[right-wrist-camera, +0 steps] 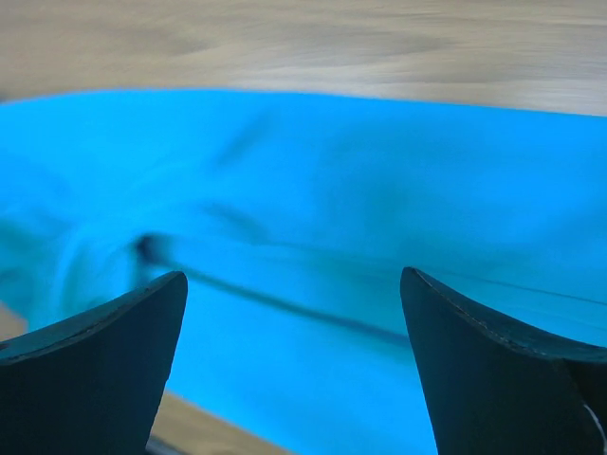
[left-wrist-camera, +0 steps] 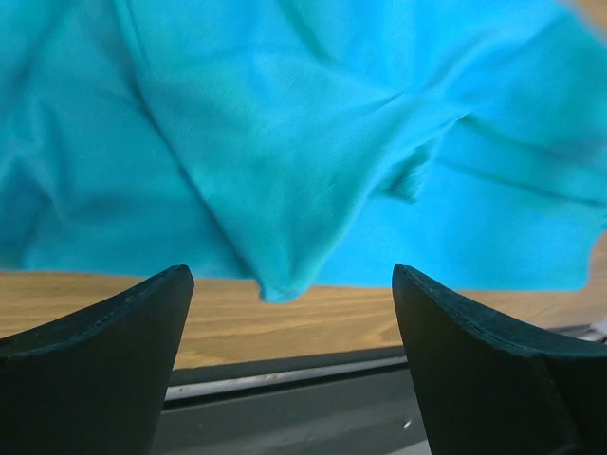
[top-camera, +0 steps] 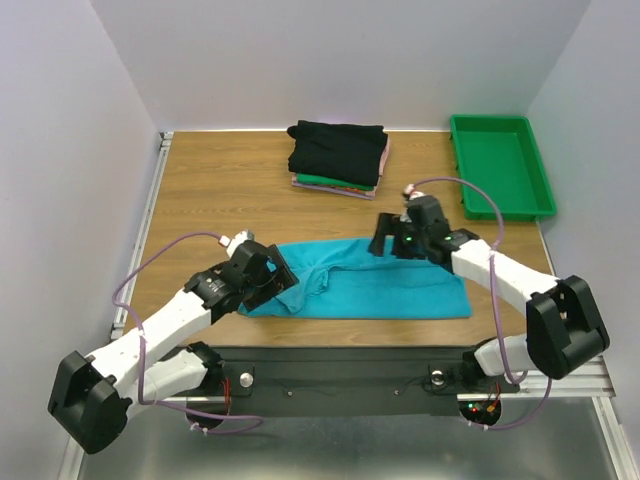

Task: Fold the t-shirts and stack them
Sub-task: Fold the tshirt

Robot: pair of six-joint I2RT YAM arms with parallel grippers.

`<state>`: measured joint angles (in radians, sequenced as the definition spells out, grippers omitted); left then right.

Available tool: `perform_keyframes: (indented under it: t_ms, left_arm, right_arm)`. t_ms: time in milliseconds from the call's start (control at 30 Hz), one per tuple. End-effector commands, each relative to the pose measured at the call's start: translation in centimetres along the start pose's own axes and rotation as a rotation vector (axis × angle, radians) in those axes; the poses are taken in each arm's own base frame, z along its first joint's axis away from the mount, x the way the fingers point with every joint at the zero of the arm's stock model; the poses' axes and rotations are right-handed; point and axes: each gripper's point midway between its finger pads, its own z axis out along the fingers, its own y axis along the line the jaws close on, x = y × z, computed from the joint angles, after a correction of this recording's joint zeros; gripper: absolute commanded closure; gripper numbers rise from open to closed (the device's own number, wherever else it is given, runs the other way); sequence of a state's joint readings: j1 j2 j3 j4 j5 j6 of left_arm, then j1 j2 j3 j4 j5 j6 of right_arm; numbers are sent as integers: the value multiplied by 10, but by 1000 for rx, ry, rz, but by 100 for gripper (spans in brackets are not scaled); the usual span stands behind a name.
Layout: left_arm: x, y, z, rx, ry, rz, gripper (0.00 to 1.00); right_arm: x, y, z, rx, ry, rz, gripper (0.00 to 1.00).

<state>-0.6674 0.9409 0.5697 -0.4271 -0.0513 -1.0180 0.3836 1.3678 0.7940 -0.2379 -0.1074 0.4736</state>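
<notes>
Overhead view of a wooden table [top-camera: 220, 190] with two white and black robot arms reaching in from the bottom of the frame.

A bright teal t-shirt [top-camera: 390, 290] lies flat across the lower middle of the frame, close to the table's near edge. It forms a long band running left to right. Its right part is smooth, and its left end is rumpled into loose folds.

The left gripper [top-camera: 278, 278] sits at the shirt's left end, over the rumpled cloth. The right gripper [top-camera: 383, 238] is at the shirt's far edge, a little right of centre.

In the upper middle of the frame, well apart from the teal shirt, stands a neat stack of folded t-shirts. A black t-shirt [top-camera: 337, 148] is on top, a green t-shirt [top-camera: 330, 182] shows along the stack's near edge, and a pink t-shirt [top-camera: 383, 155] peeks out at the right side and bottom. A green plastic tray [top-camera: 500, 165] lies in the upper right, beside the stack but not touching it.

Left wrist view: the left gripper [left-wrist-camera: 289, 284] has its two dark fingers [left-wrist-camera: 114, 332] spread wide, with nothing between them. Creased teal t-shirt [left-wrist-camera: 285, 142] fills the upper part of the frame, and bare table [left-wrist-camera: 285, 322] shows below its edge.

Right wrist view: the right gripper [right-wrist-camera: 292, 284] is also spread wide and holds nothing. Teal t-shirt [right-wrist-camera: 332, 190] fills the middle of the frame, slightly blurred, with a fold line crossing it. Table [right-wrist-camera: 303, 43] runs along the top.
</notes>
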Motion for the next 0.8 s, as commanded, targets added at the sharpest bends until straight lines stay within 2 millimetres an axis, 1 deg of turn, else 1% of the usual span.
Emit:
perform_keyframes:
  t_ms: [0,33,67,100,133,167,200,233,267,300,333,400,433,500,600,633,667,733,767]
  left_arm:
    - [-44,-15,-17,8,-173,28,2]
    - [-51,-22,-18,24,-197,38,2]
    - [-59,-25,-17,33,-218,33,2]
    - [-69,-30,-10,42,-232,47,2]
    - [-76,-34,-8,54,-237,51,2]
    - [-81,-35,-2,57,-236,51,2]
    - [-88,-33,10,54,-222,37,2]
    - [-91,-34,16,59,-214,61,2]
    - [-90,-32,30,55,-178,65,2]
    - [-95,-25,37,35,-167,42,2]
    - [-96,-23,44,31,-157,44,2]
    - [-94,-27,55,60,-119,56,2]
    - [-92,-24,65,48,-97,66,2]
    - [-89,-19,77,33,-75,65,2]
    - [-88,-9,84,-1,-67,60,2]
    - [-85,-5,86,-10,-59,57,2]
    - [-85,-1,86,-17,-57,53,2]
    - [-84,-1,85,-4,-62,50,2]
    - [-81,4,86,-16,-57,45,2]
  right_arm:
    - [9,80,-9,-117,-21,-104,0]
    - [21,89,-3,-115,6,-119,0]
    - [25,98,0,-102,-5,-135,0]
    - [42,121,0,-134,24,-149,1]
    - [48,130,2,-145,36,-149,2]
    - [57,131,12,-130,61,-149,3]
    - [60,143,14,-144,63,-138,10]
    - [62,147,17,-143,69,-134,15]
    - [68,153,24,-147,89,-133,26]
    - [71,155,27,-145,96,-132,35]
    - [75,155,30,-138,106,-131,40]
    - [81,156,33,-134,122,-126,44]
    - [83,156,35,-131,128,-123,45]
    - [88,153,39,-119,140,-118,51]
    - [89,156,44,-118,147,-118,52]
    - [93,155,48,-112,159,-120,52]
    - [91,161,49,-126,161,-120,52]
    - [94,164,52,-133,173,-122,57]
    - [96,167,54,-140,179,-123,58]
